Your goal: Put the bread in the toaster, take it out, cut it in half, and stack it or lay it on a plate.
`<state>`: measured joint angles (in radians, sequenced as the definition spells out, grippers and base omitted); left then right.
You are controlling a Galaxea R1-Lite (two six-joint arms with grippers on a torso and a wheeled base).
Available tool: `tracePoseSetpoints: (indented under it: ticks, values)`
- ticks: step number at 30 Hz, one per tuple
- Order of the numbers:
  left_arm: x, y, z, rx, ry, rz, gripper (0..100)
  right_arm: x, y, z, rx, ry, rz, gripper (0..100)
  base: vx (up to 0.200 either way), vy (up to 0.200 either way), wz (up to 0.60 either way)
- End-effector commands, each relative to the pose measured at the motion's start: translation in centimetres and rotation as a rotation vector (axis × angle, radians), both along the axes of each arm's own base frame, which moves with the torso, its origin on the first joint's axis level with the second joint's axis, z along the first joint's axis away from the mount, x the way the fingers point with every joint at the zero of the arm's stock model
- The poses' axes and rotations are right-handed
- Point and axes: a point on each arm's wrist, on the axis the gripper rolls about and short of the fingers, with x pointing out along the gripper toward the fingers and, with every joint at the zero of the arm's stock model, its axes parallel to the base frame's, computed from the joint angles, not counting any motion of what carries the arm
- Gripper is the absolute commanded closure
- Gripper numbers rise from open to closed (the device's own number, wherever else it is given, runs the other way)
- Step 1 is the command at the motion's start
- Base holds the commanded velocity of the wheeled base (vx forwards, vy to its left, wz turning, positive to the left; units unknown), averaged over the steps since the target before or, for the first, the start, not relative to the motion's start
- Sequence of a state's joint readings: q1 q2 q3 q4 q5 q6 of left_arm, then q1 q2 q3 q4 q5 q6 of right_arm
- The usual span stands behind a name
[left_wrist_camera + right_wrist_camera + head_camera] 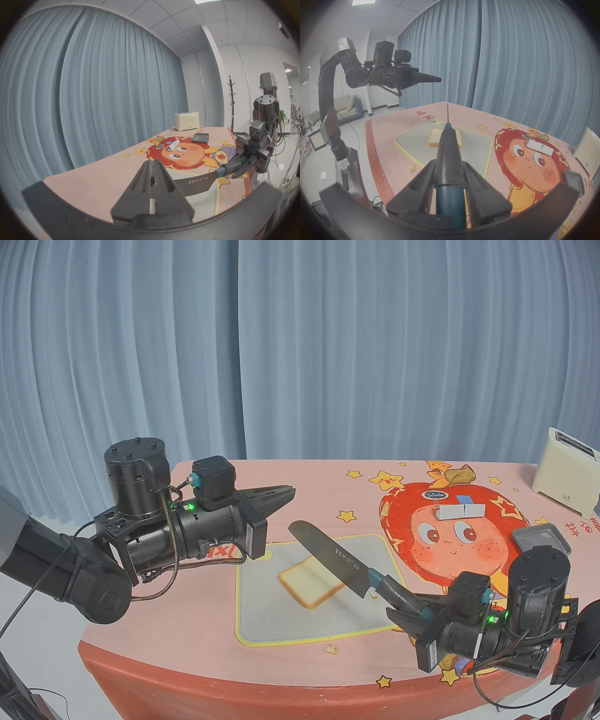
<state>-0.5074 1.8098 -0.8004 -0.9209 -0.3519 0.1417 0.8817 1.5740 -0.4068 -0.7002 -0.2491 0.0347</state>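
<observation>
One sq. bread slice (310, 582) on mat (262, 615); R tool (400, 605) clamps dark-bladed knife (328, 555).

Bread slice (308, 587) lies flat, seemingly uncut.

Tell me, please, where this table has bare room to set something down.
Free: the pink table strip between mat and curtain, and the mat's near left corner. Crowded: over the bread, where the right gripper holds the knife.
</observation>
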Motion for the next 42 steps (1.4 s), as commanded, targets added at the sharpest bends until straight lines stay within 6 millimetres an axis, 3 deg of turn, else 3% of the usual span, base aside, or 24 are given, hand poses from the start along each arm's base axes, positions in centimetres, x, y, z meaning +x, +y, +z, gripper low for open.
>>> tracePoseSetpoints:
  ticks: [1, 7, 10, 20, 34, 42]
  values:
    - [0.6, -0.7, -0.9, 0.010, 0.018, -0.006, 100, 0.0, 0.2, -0.2, -0.009, -0.002, -0.008, 100, 0.000, 0.000, 0.00]
    - [1.0, -1.7, 0.2, -0.015, -0.019, -0.029, 100, -0.3, 0.6, -0.5, -0.018, 0.004, 0.015, 100, 0.000, 0.000, 0.00]
    - [0.4, -2.9, -0.1, -0.016, -0.003, -0.063, 100, -0.5, 0.7, -0.6, -0.026, 0.002, 0.013, 100, 0.000, 0.000, 0.00]
    - [0.7, -3.4, -1.0, -0.001, 0.019, -0.058, 100, -0.6, 0.9, -1.0, -0.055, -0.005, -0.008, 100, 0.000, 0.000, 0.00]
    - [1.7, -4.8, -5.6, 0.069, 0.122, -0.074, 100, -0.5, 1.0, -1.4, -0.067, 0.002, -0.008, 100, 0.000, 0.000, 0.00]
    - [1.8, -4.9, -6.5, 0.084, 0.143, -0.071, 100, -0.4, 1.0, -1.4, -0.067, 0.004, -0.011, 100, 0.000, 0.000, 0.00]
